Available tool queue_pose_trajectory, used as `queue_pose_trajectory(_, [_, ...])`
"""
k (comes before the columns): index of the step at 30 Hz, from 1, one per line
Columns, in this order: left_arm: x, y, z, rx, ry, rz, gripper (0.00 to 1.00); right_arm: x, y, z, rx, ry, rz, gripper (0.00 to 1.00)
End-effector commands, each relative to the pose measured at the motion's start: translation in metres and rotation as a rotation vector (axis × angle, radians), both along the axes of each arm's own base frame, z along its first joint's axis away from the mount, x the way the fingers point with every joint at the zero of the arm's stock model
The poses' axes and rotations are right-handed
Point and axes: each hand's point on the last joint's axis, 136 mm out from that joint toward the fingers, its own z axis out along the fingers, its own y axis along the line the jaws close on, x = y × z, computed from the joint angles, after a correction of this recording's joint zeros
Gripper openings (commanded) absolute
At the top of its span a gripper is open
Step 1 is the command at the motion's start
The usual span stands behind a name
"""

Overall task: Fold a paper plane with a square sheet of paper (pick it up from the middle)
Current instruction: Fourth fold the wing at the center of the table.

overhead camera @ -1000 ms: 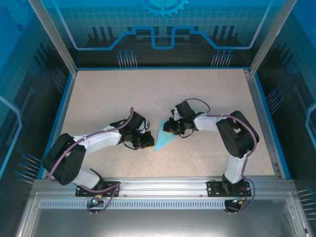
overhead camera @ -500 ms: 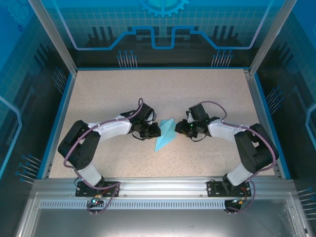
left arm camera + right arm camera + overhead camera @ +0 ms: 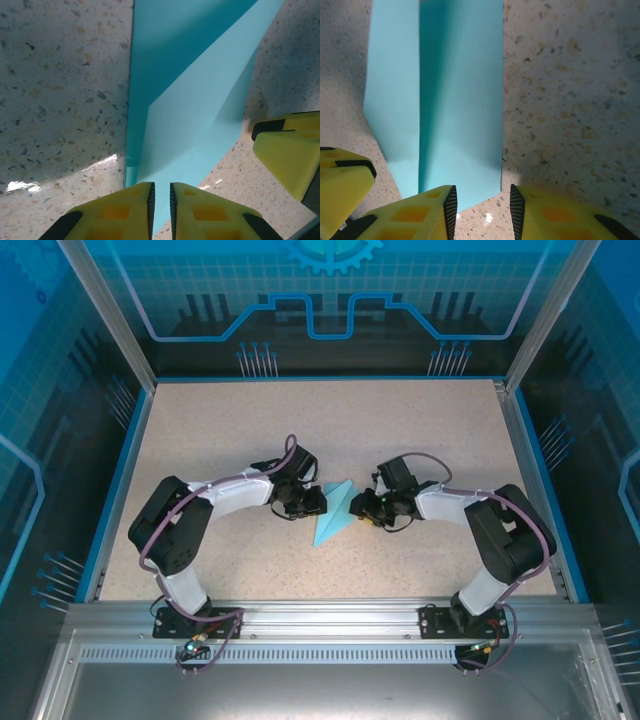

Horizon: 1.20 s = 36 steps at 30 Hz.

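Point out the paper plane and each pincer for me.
paper plane (image 3: 335, 512), top view, middle of the folded cyan sheet.
left pincer (image 3: 160, 192), left wrist view, gap between its yellow fingertips.
right pincer (image 3: 482, 194), right wrist view, gap between its yellow fingertips.

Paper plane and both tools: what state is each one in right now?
Paper plane: folded into a pointed shape, lying on the table between the two tools.
Left tool: nearly closed, with a thin slit between the fingers. The paper's edge reaches the slit, but whether it is gripped is unclear.
Right tool: open, with a clear gap between the fingers at the paper's end.
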Motion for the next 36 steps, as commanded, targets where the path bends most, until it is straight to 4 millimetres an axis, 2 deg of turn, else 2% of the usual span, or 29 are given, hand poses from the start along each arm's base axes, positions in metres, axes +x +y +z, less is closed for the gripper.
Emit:
queue_pose_trajectory(1, [0.005, 0.004, -0.002, 0.036, 0.002, -0.001, 0.20, -0.001, 0.008, 0.000, 0.017, 0.014, 0.009, 0.37])
queue_pose_trajectory(18, [0.002, 0.005, -0.021, 0.059, 0.041, -0.016, 0.21, 0.002, 0.018, -0.004, 0.059, 0.023, 0.010, 0.36])
queue_pose_trajectory(36, [0.003, 0.000, -0.020, 0.039, 0.047, -0.021, 0.21, 0.011, 0.028, -0.001, 0.118, 0.029, -0.009, 0.36])
